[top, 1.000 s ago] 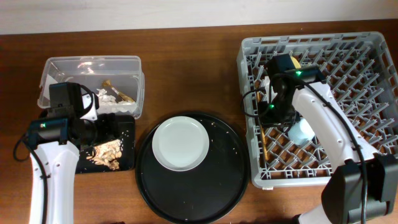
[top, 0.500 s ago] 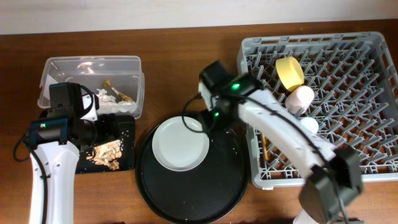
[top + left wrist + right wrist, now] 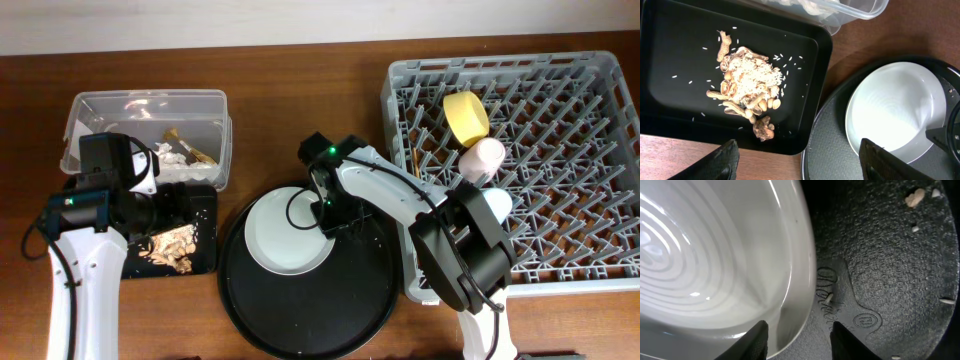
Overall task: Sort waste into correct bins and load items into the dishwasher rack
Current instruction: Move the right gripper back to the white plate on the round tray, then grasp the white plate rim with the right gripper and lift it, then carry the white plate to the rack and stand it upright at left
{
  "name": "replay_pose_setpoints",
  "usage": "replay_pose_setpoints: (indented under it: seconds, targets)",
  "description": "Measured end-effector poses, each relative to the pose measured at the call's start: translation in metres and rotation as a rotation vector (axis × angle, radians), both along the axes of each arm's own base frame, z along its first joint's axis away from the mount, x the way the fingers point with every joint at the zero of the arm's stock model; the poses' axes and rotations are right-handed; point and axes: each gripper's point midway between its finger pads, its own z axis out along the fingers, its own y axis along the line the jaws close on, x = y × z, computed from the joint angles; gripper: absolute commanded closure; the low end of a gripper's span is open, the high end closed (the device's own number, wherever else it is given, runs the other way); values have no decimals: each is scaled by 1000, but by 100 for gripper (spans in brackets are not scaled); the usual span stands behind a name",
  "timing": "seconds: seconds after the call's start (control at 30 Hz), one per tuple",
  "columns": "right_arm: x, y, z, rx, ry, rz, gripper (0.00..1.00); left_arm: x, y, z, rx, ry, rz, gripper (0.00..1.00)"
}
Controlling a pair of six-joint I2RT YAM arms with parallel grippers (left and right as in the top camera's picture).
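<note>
Round black tray (image 3: 300, 320) bears the plate (image 3: 285, 238), right hand (image 3: 799, 344) straddling its rim.

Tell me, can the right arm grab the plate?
Probably yes. The right gripper is open at the rim of the plate, a finger on each side, and nothing on the round tray blocks it.

Embossed script on the round black tray (image 3: 880, 255) is too blurred to read.
</note>
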Motion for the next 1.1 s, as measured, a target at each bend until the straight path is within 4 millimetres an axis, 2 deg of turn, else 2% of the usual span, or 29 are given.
replay_pose_setpoints:
  seconds: [0.4,0.5,0.57,0.7,0.83,0.93,1.0,1.03,1.1]
  targets:
    - [4,7,-2,0,-15,-100,64,0,0,0,0,0,0,24]
    - [-3,10,-10,0,-19,-100,78,0,0,0,0,0,0,24]
    - [-2,8,-11,-6,-24,-109,96,0,0,0,0,0,0,24]
    - [0,13,-7,33,-18,-132,96,0,0,0,0,0,0,24]
    - [4,-4,-3,18,6,-177,96,0,0,0,0,0,0,24]
    - [23,-37,36,1,-78,-218,96,0,0,0,0,0,0,24]
    - [46,-59,88,6,-235,-248,96,0,0,0,0,0,0,24]
    - [61,-75,127,7,-362,-278,96,0,0,0,1,-1,0,24]
    - [75,-99,174,-12,-530,-322,96,0,0,0,0,-2,0,24]
